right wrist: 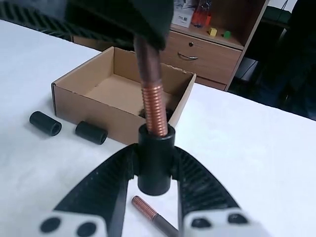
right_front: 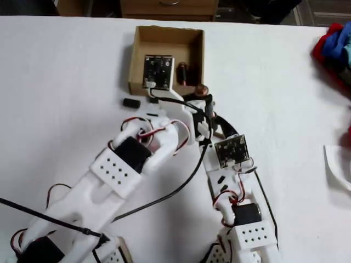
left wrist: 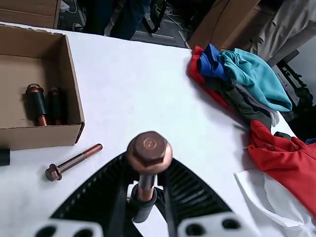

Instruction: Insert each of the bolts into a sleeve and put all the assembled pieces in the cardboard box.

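My left gripper is shut on a copper bolt just below its hex head. The bolt's threaded end stands in the mouth of a black sleeve, which my right gripper holds shut on it. In the high view the two grippers meet at the bolt, just off the near right corner of the cardboard box. Two assembled pieces lie inside the box. A loose bolt lies on the table near the box.
Two loose black sleeves lie in front of the box. A pile of clothes lies at the table's right side. A wooden cabinet stands beyond the table.
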### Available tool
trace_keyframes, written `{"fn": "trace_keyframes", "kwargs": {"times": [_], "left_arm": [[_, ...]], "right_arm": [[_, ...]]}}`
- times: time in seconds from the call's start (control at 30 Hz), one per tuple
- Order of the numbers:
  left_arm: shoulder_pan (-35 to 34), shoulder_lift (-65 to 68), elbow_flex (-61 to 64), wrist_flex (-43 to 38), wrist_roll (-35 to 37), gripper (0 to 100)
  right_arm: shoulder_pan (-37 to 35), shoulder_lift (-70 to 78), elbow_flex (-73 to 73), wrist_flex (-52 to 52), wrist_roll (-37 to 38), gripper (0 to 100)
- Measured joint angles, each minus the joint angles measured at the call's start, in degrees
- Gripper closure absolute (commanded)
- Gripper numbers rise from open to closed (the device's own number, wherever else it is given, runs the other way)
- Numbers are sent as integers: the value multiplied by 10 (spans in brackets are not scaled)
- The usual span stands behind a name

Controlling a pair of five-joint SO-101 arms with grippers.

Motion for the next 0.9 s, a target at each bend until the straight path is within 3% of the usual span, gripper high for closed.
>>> {"fn": "trace_keyframes", "kwargs": {"times": [0.47,0.7,0.8,0.9], "left_arm": [[5,54,42,-33,-47,970],[9,124,-17,-20,-47,967],[9,125,-36,12,-47,896],[3,125,-56,58,-47,745]], "right_arm": [[-4,1,0,0,2,975],[0,2,0,2,0,975],[-2,1,0,2,0,975],[-4,1,0,2,0,975]]}}
